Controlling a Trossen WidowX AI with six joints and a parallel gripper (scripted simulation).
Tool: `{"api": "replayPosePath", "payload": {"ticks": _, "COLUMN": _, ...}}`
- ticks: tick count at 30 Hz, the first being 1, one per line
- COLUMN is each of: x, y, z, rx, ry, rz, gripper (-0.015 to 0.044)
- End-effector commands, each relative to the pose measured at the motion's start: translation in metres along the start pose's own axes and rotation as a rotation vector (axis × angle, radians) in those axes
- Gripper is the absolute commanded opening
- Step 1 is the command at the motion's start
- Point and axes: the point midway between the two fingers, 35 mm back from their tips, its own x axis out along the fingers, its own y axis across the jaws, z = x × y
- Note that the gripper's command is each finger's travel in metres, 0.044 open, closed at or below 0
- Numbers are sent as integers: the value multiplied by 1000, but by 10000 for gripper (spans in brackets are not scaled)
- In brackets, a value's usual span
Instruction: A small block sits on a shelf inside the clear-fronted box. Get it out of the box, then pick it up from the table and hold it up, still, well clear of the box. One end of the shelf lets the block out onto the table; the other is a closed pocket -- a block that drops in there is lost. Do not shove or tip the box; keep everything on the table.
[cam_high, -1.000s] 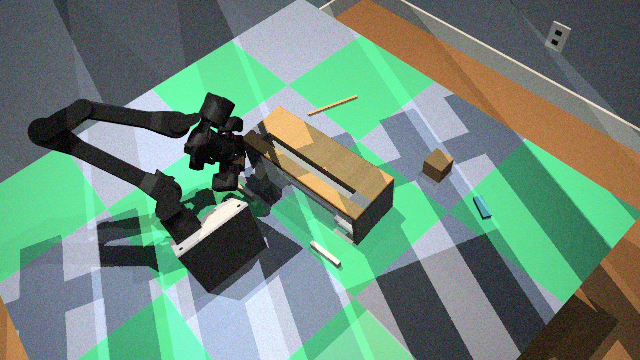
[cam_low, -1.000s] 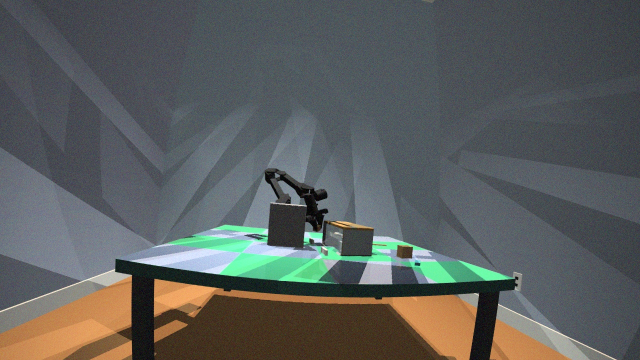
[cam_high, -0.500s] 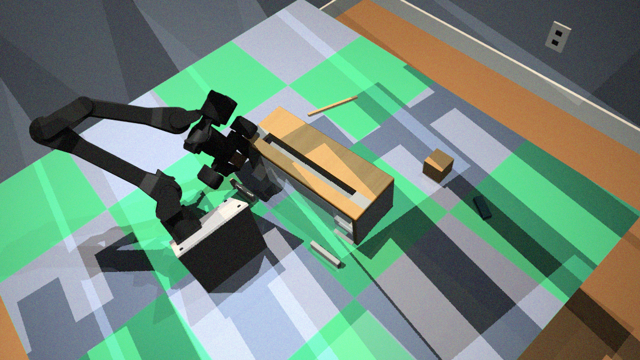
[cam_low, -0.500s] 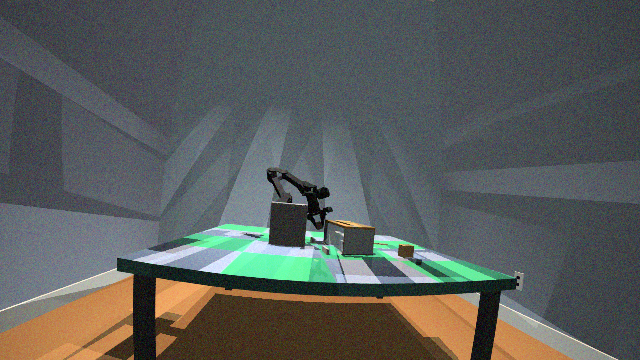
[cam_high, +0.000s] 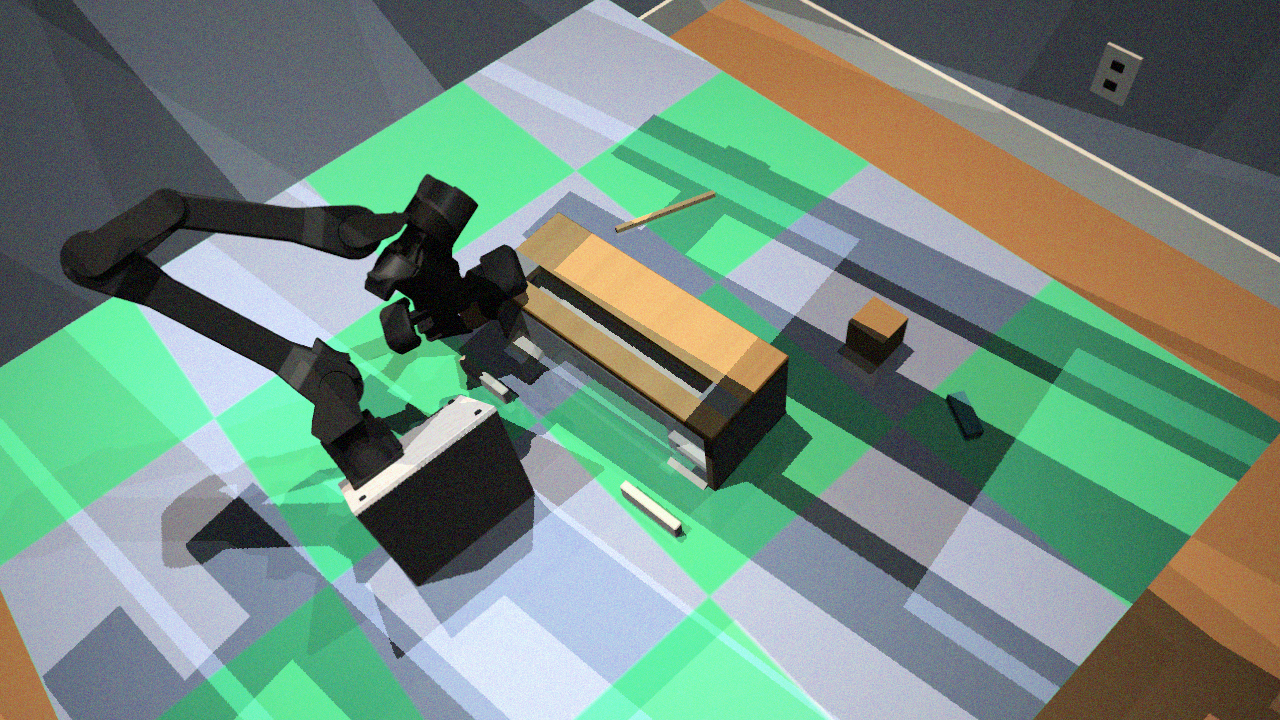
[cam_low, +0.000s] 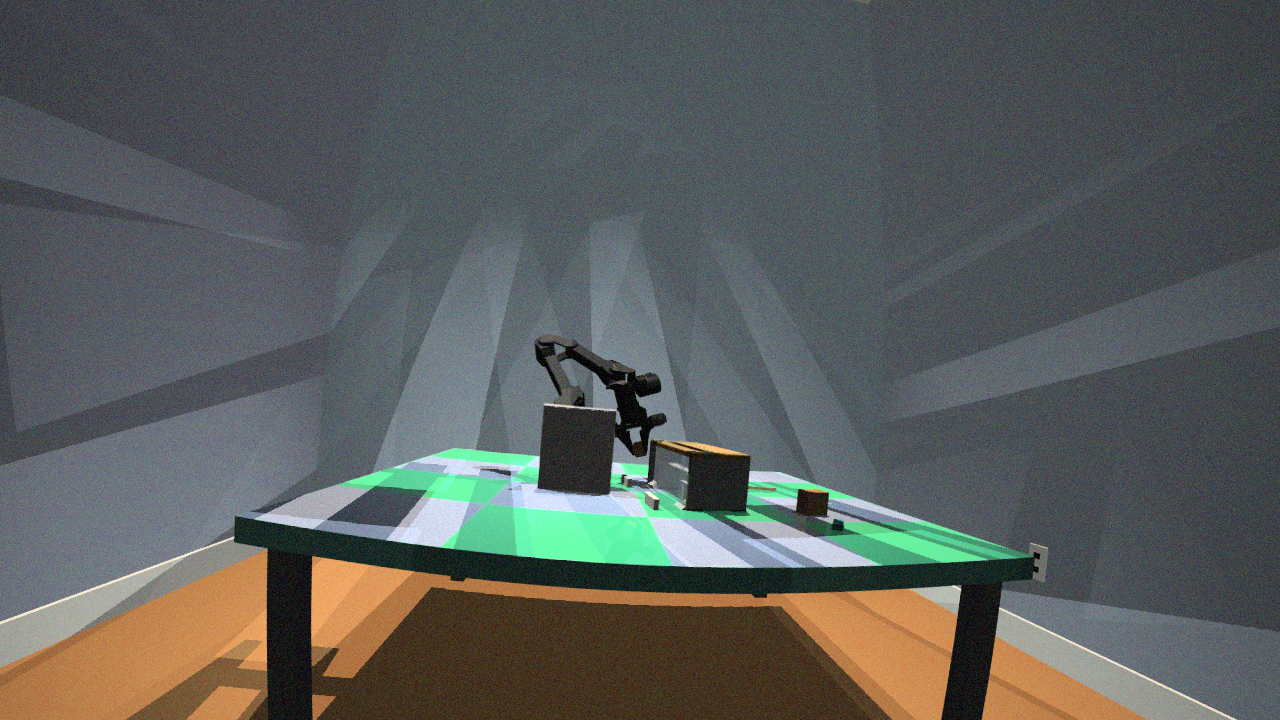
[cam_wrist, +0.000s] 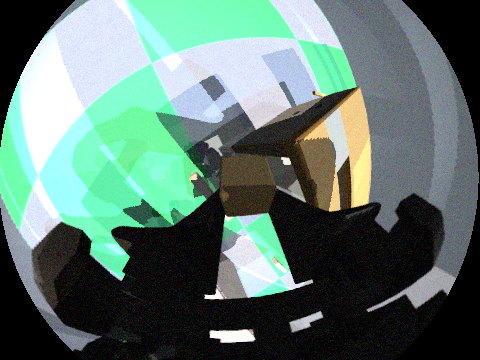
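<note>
My gripper (cam_high: 473, 316) (cam_low: 637, 448) (cam_wrist: 244, 190) is shut on a small brown block, which sits between the fingertips in the wrist view. The block (cam_high: 468, 312) (cam_low: 638, 451) (cam_wrist: 247, 172) is raised above the table, mostly hidden by the fingers in the top view. The box (cam_high: 671, 308) (cam_low: 717, 483) (cam_wrist: 363, 155) stands upright with a wooden top, a long slot and a clear front. The gripper is outside the box, close to its far-left end in the top view. The exact gap between gripper and box cannot be told.
A larger wooden cube (cam_high: 877, 326) (cam_low: 811, 501) and a teal piece (cam_high: 964, 414) (cam_low: 837, 524) lie right of the box. A thin stick (cam_high: 665, 212) lies behind it. A white bar (cam_high: 651, 507) (cam_low: 651, 500) lies in front. The arm's pedestal (cam_high: 447, 492) (cam_low: 577, 452) stands at left.
</note>
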Motion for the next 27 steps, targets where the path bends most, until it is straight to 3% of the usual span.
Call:
{"api": "replayPosePath", "payload": {"ticks": 1, "x": -3, "y": -1, "z": 3, "rx": 159, "ry": -7, "rz": 5, "gripper": 0}}
{"api": "replayPosePath", "payload": {"ticks": 27, "x": -19, "y": -1, "z": 10, "rx": 1171, "ry": -21, "rz": 45, "gripper": 0}}
